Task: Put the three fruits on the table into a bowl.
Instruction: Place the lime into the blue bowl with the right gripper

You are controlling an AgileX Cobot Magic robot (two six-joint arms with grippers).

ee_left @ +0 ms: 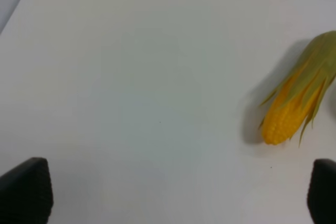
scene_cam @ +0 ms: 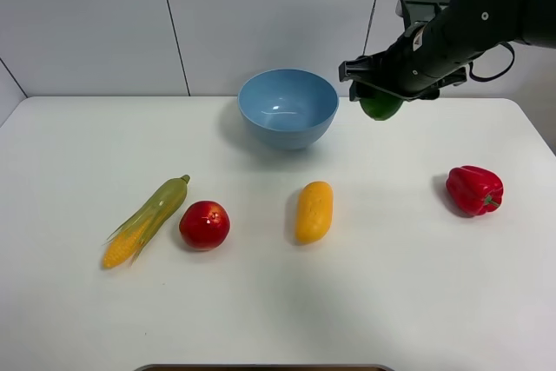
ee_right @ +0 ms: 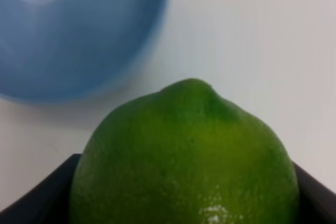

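Right gripper (scene_cam: 375,86): clamped on the small round green lime (scene_cam: 380,109), held in the air just beside the round light-blue plastic bowl (scene_cam: 287,133).
Left gripper (ee_left: 173,192): jaws spread wide.
Glossy red apple (scene_cam: 204,224), oblong yellow-orange fruit (scene_cam: 314,211): lying on the white table (scene_cam: 391,293).

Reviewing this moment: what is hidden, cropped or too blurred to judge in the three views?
Exterior high: the lime has its top covered by the right fingers gripping it.
Right wrist: the lime hides all but slivers of the right fingers; the bowl is blurred and cropped.
Left wrist: the left fingers show only as tips at the frame edge; the corn cob runs out of frame.
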